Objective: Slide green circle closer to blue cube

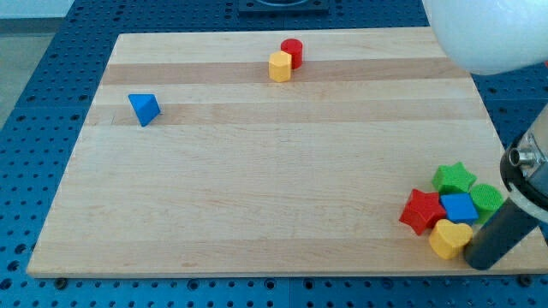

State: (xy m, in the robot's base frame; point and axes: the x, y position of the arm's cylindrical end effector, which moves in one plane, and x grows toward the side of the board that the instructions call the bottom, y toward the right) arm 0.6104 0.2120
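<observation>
**Rod standing beside the cluster of blocks at the board's lower right corner**

You are looking at a wooden board (274, 171) that is lying on a blue perforated table (51, 51). Take the blue cube (460, 208) as your landmark; it is sitting near the lower right corner of the board.

The green circle (487, 200) is lying just to the view's right of the blue cube, and the two seem to be touching. A green star (453, 179) is sitting just above the cube, a red star (422, 211) is touching it on the view's left, and a yellow heart (449, 239) is lying just below it.

The dark rod is coming down from the view's right edge, and my tip (481, 257) is resting below and slightly right of the blue cube, right beside the yellow heart. The arm is carrying no fingers at all, only this rod, so it is clamping nothing.

Far from the cube, toward the view's upper left, a blue triangle (144, 109) is lying alone. Toward the view's top, a red cylinder (293, 51) and a yellow hexagon (280, 66) are standing together, touching.
</observation>
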